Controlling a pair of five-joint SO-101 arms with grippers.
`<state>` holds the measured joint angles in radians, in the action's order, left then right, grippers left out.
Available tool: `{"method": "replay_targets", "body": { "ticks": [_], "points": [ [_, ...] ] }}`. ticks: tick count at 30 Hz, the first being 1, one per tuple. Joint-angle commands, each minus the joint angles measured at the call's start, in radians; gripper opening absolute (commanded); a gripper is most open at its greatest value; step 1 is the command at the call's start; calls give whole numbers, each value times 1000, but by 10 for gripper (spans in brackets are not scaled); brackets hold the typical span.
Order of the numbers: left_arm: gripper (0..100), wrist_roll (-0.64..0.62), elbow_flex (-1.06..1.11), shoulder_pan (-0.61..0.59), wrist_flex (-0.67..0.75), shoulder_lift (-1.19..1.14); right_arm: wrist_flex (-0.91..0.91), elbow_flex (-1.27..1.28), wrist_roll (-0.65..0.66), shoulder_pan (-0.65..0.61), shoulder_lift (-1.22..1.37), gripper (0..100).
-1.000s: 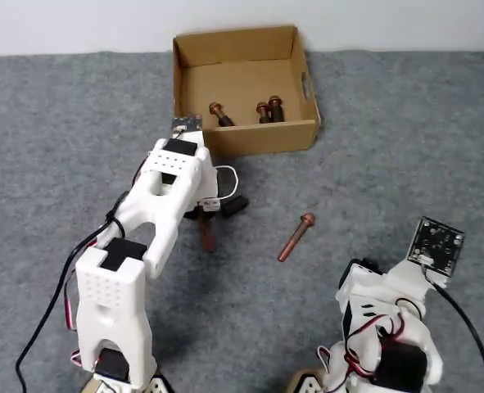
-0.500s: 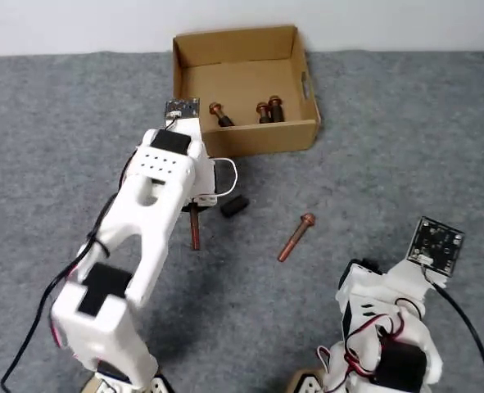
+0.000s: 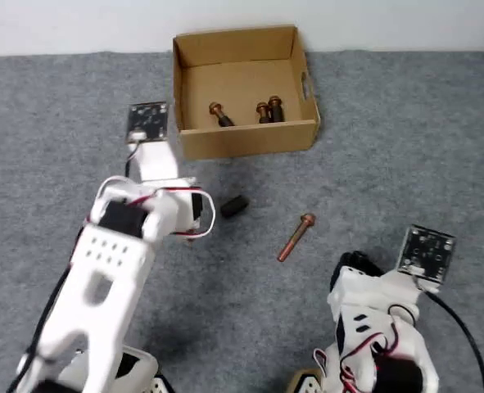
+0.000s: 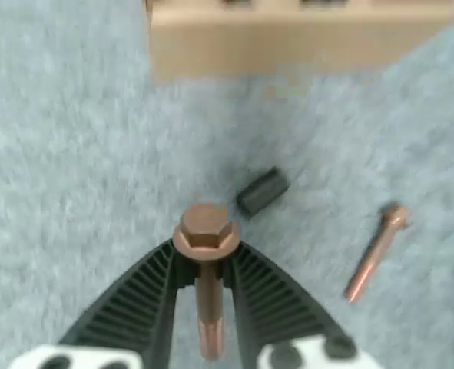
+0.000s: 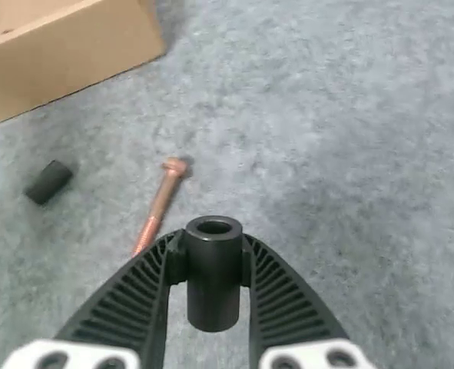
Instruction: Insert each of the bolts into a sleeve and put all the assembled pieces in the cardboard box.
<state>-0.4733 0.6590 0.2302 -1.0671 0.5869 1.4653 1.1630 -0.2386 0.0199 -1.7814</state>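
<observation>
My left gripper (image 4: 205, 265) is shut on a copper bolt (image 4: 206, 273), its hex head pointing away from the wrist, held above the carpet short of the cardboard box (image 4: 303, 42). My right gripper (image 5: 211, 269) is shut on a black sleeve (image 5: 213, 269) whose open end faces out. A second black sleeve (image 3: 234, 205) (image 4: 263, 191) (image 5: 48, 181) lies on the carpet in front of the box (image 3: 246, 137). A loose copper bolt (image 3: 296, 237) (image 4: 374, 250) (image 5: 158, 201) lies to its right. Three assembled pieces (image 3: 264, 110) rest inside the box.
Grey carpet (image 3: 405, 147) covers the table, with free room right of the box and at far left. The left arm's white body (image 3: 110, 262) stands over the lower left; the right arm (image 3: 381, 327) sits at the lower right.
The left arm has lifted, carrying the bolt off the carpet beside the loose sleeve. The right arm has shifted slightly.
</observation>
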Motion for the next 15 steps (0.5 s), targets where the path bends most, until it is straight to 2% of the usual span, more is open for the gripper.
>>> {"method": "replay_targets", "body": {
  "ticks": [1, 7, 12, 15],
  "points": [
    [4, 12, 21, 8, 68, 150, -25, -11, 11, -88, -4, 8],
    [5, 5, 31, 8, 75, 250, -28, -11, 11, -300, -4, 8],
    [5, -86, 65, 11, 89, 376, -70, -9, 15, -463, -2, 8],
    [5, -84, 128, 52, 91, 474, -127, -6, 77, -533, 5, 8]
  ]
}}
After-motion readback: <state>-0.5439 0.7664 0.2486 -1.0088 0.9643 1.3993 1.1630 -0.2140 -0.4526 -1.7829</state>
